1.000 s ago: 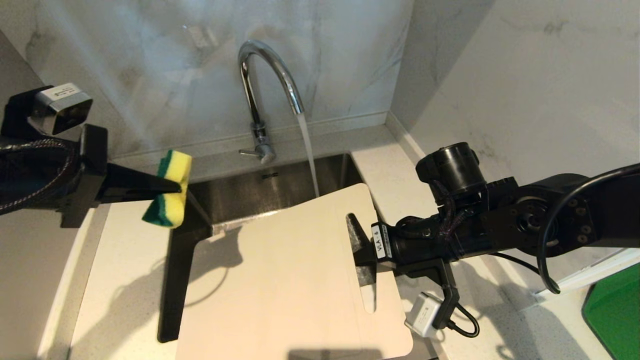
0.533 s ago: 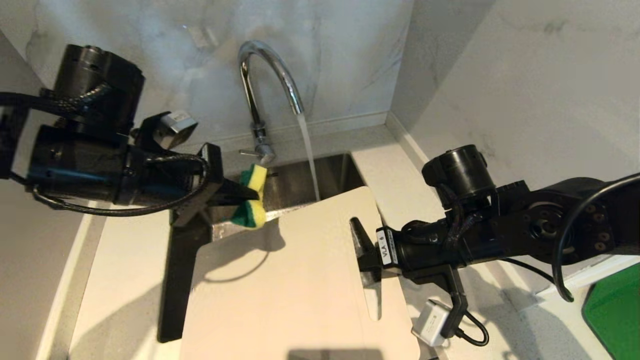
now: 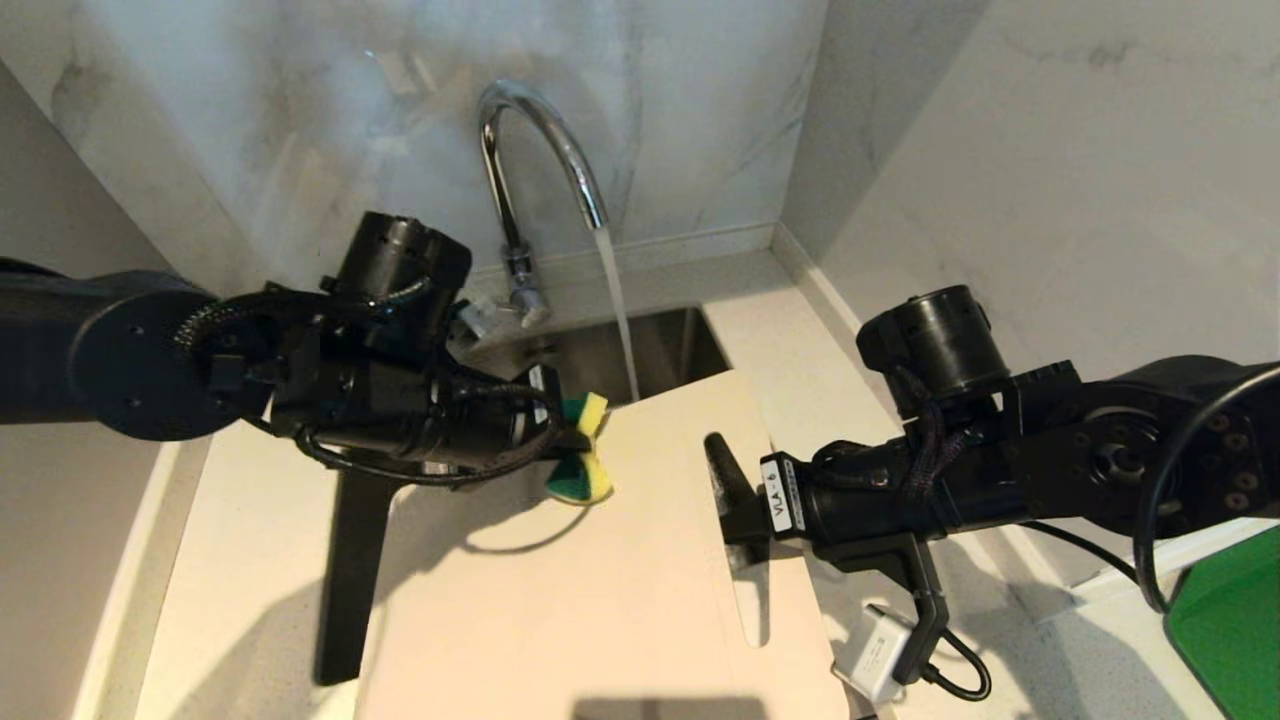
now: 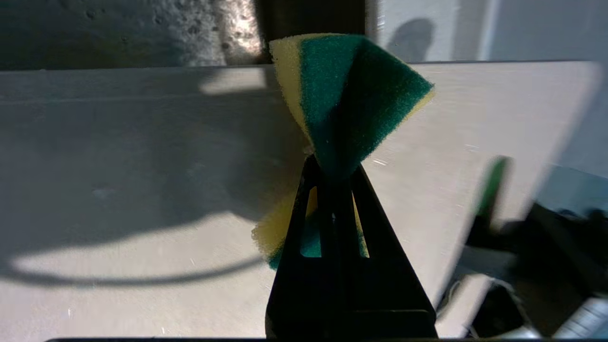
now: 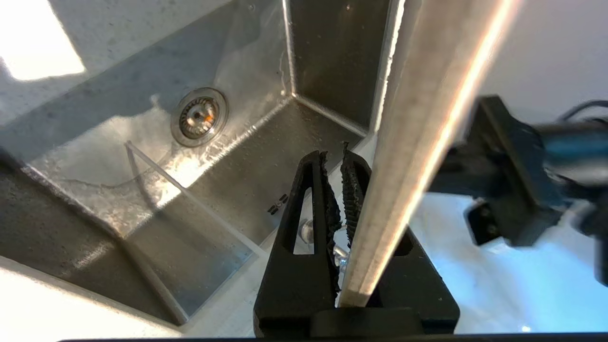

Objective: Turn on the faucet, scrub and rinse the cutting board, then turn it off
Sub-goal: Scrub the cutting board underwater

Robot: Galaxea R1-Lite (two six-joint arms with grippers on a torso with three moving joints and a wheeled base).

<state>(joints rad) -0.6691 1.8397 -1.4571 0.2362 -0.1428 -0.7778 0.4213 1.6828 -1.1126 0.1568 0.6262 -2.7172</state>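
Left hand [image 3: 556, 437] slants down, clamped on the sponge [image 3: 581, 451] over the cutting board [image 3: 600, 580]; right hand [image 3: 728, 495] grips the board's slotted end

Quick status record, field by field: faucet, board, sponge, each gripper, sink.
faucet: chrome gooseneck faucet is on, water falling into the sink just past the board's far edge
cutting board: cream cutting board held over the sink, handle slot toward the right arm
sponge: yellow and green sponge pinched at its middle, over the board's far left part; contact not clear
left gripper: left gripper shut on the sponge
right gripper: right gripper shut on the board's edge by the slot
sink: steel sink wet, drain open
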